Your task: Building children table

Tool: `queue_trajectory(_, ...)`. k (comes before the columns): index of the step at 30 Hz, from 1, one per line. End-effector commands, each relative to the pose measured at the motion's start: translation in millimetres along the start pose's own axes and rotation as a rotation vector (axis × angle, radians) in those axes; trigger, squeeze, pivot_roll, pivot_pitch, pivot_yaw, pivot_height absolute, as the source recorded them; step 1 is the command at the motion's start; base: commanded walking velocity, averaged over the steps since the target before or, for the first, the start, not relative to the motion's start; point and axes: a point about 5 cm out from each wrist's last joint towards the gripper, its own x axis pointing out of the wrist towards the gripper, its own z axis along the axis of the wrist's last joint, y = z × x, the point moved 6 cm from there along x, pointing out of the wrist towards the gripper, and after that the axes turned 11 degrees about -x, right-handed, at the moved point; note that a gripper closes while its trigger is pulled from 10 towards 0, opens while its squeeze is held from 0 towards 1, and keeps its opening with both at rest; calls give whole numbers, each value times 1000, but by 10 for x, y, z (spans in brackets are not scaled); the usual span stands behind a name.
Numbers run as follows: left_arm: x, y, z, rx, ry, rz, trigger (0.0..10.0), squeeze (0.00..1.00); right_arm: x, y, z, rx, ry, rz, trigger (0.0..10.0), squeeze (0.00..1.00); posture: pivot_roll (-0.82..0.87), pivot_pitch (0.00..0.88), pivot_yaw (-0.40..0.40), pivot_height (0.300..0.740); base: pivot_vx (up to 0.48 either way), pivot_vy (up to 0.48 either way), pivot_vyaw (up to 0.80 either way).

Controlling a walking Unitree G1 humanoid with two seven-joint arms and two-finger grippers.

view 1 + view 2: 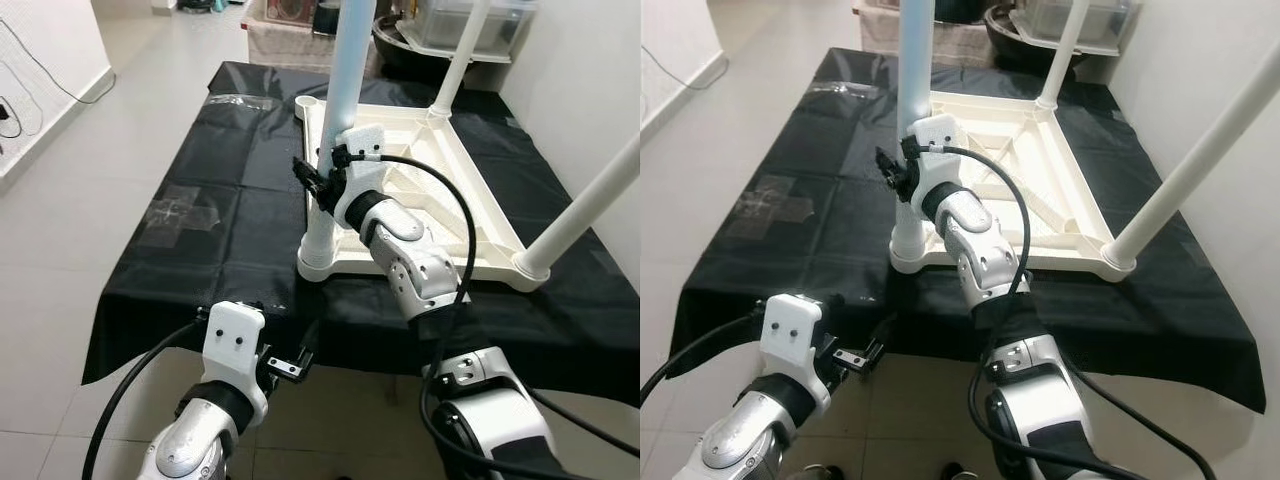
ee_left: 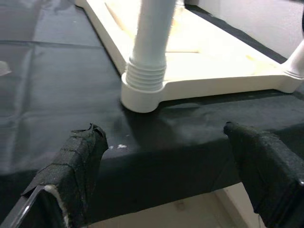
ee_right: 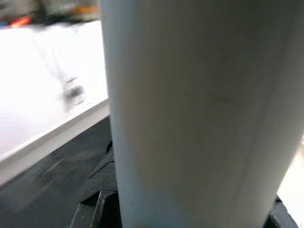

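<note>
A white plastic children's table (image 1: 430, 190) lies upside down on a black-covered table (image 1: 230, 230). Its near-left leg (image 1: 345, 90) stands upright in its ribbed corner socket (image 2: 140, 92). My right gripper (image 1: 318, 183) is shut on this leg just above the socket, and the leg (image 3: 190, 114) looms close in the right wrist view with a black finger (image 3: 102, 185) beside it. Two more legs rise at the far right (image 1: 458, 60) and near right (image 1: 585, 205). My left gripper (image 1: 290, 362) hangs open and holds nothing, low at the cloth's front edge, facing the socket.
The far-left corner socket (image 1: 308, 102) stands open. Tape patches (image 1: 185, 210) and a clear plastic scrap (image 1: 235, 100) lie on the cloth's left half. Boxes and clutter (image 1: 470, 20) stand behind the table. Tiled floor (image 1: 80, 200) runs along the left, a white wall on the right.
</note>
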Motion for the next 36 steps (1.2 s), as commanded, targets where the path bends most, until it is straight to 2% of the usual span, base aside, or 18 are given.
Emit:
queue_trajectory(1, 1, -2, -44, 4, 15, -6, 10000, 0, -122, -235, -572, 28, 208, -134, 10000, 0, 95, 226, -110, 740, 0, 0, 0)
queue_trajectory(3, -3, 16, -37, 8, 15, -3, 10000, 0, -156, -380, -537, 49, 200, -296, 10000, 0, 99, 229, -110, 740, 0, 0, 0)
queue_trajectory(8, -4, 23, -35, 9, 14, -2, 10000, 0, -179, -418, -513, 47, 203, -352, 10000, 0, 98, 230, -110, 740, 0, 0, 0)
queue_trajectory(10, -3, 43, -30, 14, 13, 1, 10000, 0, -237, -489, -481, 69, 199, -496, 10000, 0, 103, 230, -107, 740, 0, 0, 0)
queue_trajectory(11, -3, 43, -30, 14, 13, 1, 10000, 0, -237, -489, -481, 69, 199, -496, 10000, 0, 103, 230, -107, 740, 0, 0, 0)
queue_trajectory(12, 0, 55, -21, 20, 12, 2, 10000, 0, -303, -515, -451, 77, 203, -629, 10000, 0, 106, 230, -104, 740, 0, 0, 0)
queue_trajectory(18, 1, 65, -15, 24, 11, 2, 10000, 0, -342, -485, -402, 56, 204, -720, 10000, 0, 107, 230, -103, 740, 0, 0, 0)
queue_trajectory(20, 1, 72, -11, 27, 10, 3, 10000, 0, -410, -502, -473, 53, 282, -829, 10000, 0, 109, 227, -101, 740, 0, 0, 0)
queue_trajectory(21, 1, 72, -11, 27, 10, 3, 10000, 0, -410, -502, -473, 53, 282, -829, 10000, 0, 109, 227, -101, 740, 0, 0, 0)
queue_trajectory(23, 3, 74, -10, 29, 10, 3, 10000, 0, -472, -531, -520, 41, 342, -913, 10000, 0, 110, 224, -101, 740, 0, 0, 0)
queue_trajectory(26, 3, 79, -5, 30, 9, 3, 10000, 0, -503, -574, -515, -12, 381, -962, 10000, 0, 111, 224, -101, 740, 0, 0, 0)
queue_trajectory(29, 4, 89, -1, 33, 7, 4, 10000, 0, -535, -626, -503, -16, 394, -1016, 10000, 0, 109, 216, -103, 740, 0, 0, 0)
queue_trajectory(36, 12, 99, -5, 37, 5, 3, 10000, 0, -596, -684, -503, 70, 409, -1108, 10000, 0, 110, 205, -100, 740, 0, 0, 0)
